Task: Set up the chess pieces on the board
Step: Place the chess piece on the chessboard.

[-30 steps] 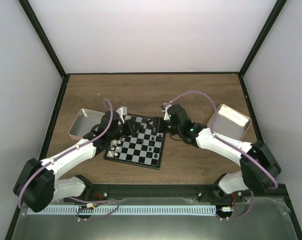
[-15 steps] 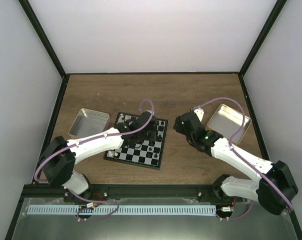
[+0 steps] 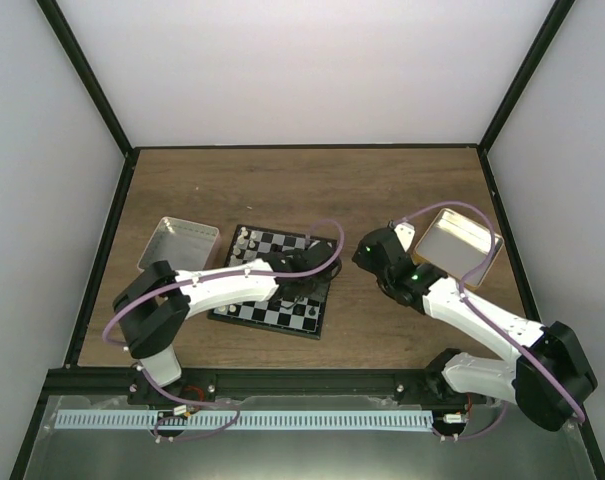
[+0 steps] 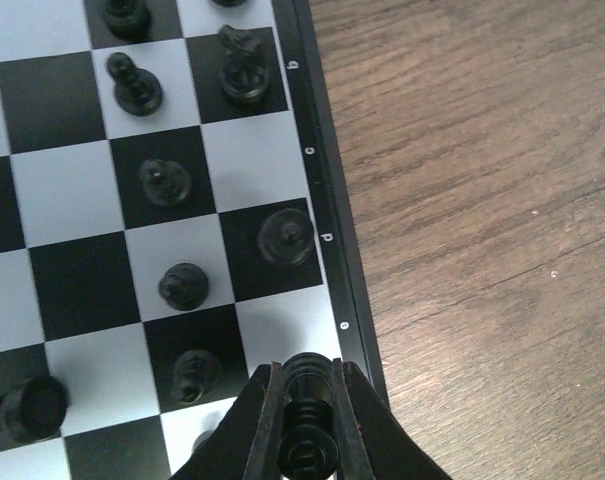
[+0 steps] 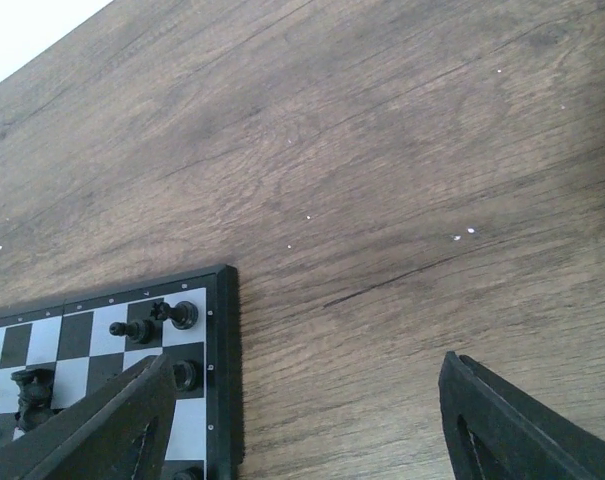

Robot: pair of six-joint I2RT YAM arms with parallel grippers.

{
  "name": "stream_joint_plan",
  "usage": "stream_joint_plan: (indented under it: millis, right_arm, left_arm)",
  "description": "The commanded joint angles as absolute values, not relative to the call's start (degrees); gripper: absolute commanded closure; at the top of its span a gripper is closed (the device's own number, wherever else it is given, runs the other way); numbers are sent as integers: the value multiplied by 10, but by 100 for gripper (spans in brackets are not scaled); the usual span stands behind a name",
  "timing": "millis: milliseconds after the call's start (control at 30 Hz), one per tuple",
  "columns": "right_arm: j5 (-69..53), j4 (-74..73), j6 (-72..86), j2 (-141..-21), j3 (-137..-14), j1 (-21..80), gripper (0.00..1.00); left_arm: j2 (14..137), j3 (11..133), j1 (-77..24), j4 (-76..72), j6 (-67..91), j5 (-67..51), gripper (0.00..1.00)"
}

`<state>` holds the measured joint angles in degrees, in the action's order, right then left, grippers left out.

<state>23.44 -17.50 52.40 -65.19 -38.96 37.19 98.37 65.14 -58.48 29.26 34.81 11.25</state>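
From overhead, I see the board [image 3: 272, 285] lying mid-table between the left tin [image 3: 177, 245] and the right tin [image 3: 460, 243]. Several black pieces [image 4: 165, 182] crowd the squares along the board's right edge, close around my left gripper [image 4: 307, 372]. Its jaws pinch one black piece [image 4: 309, 440] over a white edge square; I cannot tell whether it touches down. My right gripper [image 5: 302, 365] hangs over bare table [image 5: 402, 150] just beside the board's corner, jaws spread wide, holding nothing.
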Motion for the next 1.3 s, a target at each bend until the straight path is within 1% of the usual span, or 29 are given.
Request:
stream_joint_plan:
  millis: [0,733,833,1067,1167,1267]
  right_arm:
    - [241,-167,533,-646,-381,368,26]
    - [226,-155,522,-652,-376,368,25]
    - [223,-154,522,-651,-376,368,25]
    - [222,-156,523,-648,-376,368,25]
    - [221,-153,524,-646,-376,369,25]
    - [210,-145,514,-644,-376,368,26]
  left_arm:
    - [1005,673,-592,295,329,129,90]
    - [1051,685,-592,284,323,135,85]
    - [1052,687,-592,286,323,137,82]
    - [1017,696,-591,304,331,134,61]
    - [993,697,-589,300,330,131,58]
    - [970,691,-582,295,336,128,58]
